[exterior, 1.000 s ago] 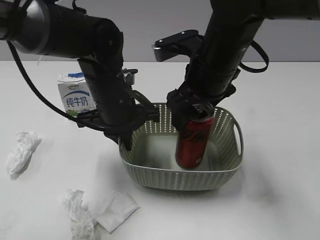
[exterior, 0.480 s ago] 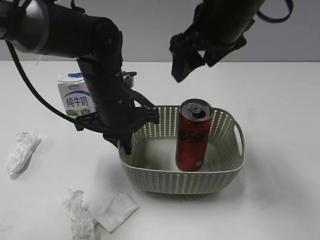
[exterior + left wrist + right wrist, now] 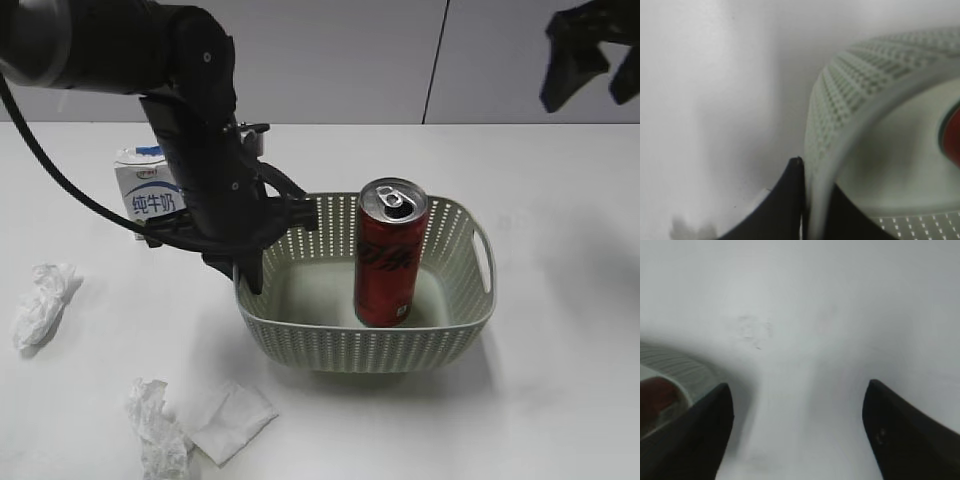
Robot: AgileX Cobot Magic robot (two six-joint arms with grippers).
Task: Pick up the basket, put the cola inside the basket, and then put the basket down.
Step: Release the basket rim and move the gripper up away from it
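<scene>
The right end effector (image 3: 590,60) has withdrawn far right, open and empty. We see the cola (image 3: 391,255) upright (top-heavy) inside the basket (image 3: 365,345), whose stiff left rim the left end effector (image 3: 807,200) grips.

We see a pale sage-green perforated plastic basket (image 3: 300,352), a red aluminium can with dark lettering and silver top (image 3: 388,262) inside it, and a blue-and-white milk carton (image 3: 150,195) behind the basket.

A white table (image 3: 560,400) stands before a plain grey panelled wall (image 3: 330,60).
</scene>
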